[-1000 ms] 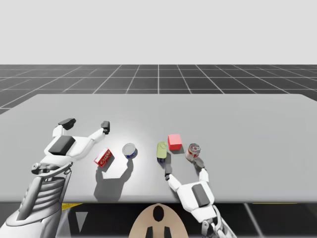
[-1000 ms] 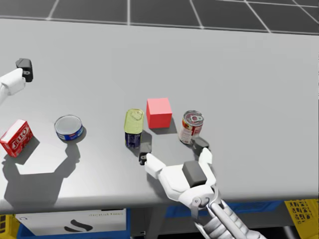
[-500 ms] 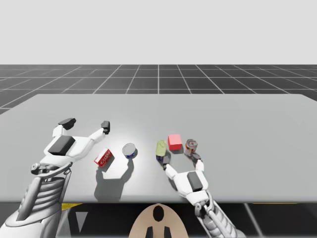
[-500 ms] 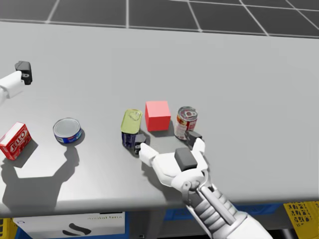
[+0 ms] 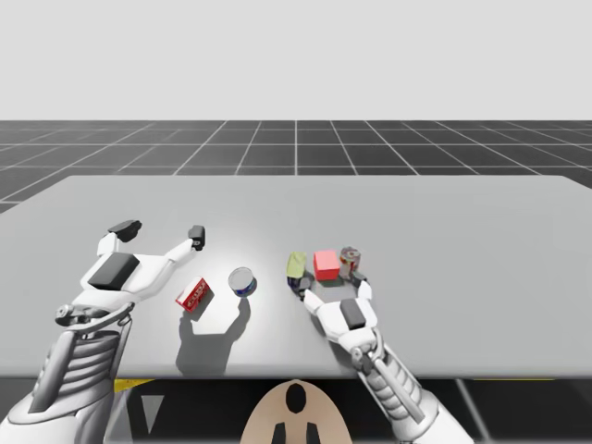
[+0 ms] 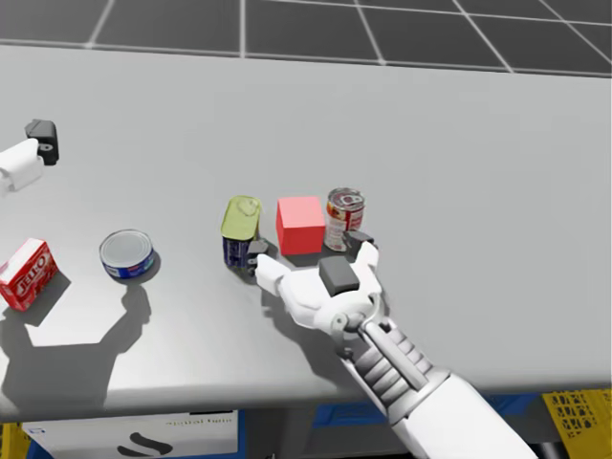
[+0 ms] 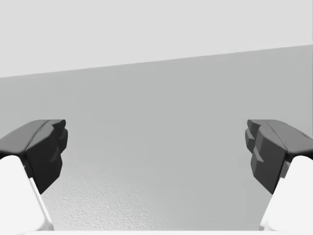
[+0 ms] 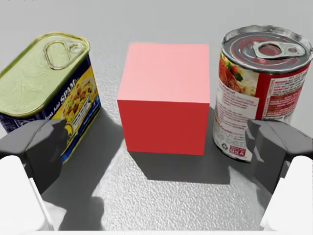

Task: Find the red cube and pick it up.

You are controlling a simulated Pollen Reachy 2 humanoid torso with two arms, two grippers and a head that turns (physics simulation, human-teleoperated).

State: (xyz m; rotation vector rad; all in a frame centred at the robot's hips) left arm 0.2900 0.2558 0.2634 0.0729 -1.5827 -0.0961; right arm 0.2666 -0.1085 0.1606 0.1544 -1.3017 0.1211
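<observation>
Red cube sits on the grey tabletop between a yellow-lidded oblong tin at its 9 o'clock and a round red-labelled can at its 3 o'clock. My right jaws are spread wide at the cube's 6 o'clock, one finger near each can, neither touching the cube. My left jaws, also spread, hang over bare tabletop well off at 9 o'clock, beyond a flat blue can and a small red box.
</observation>
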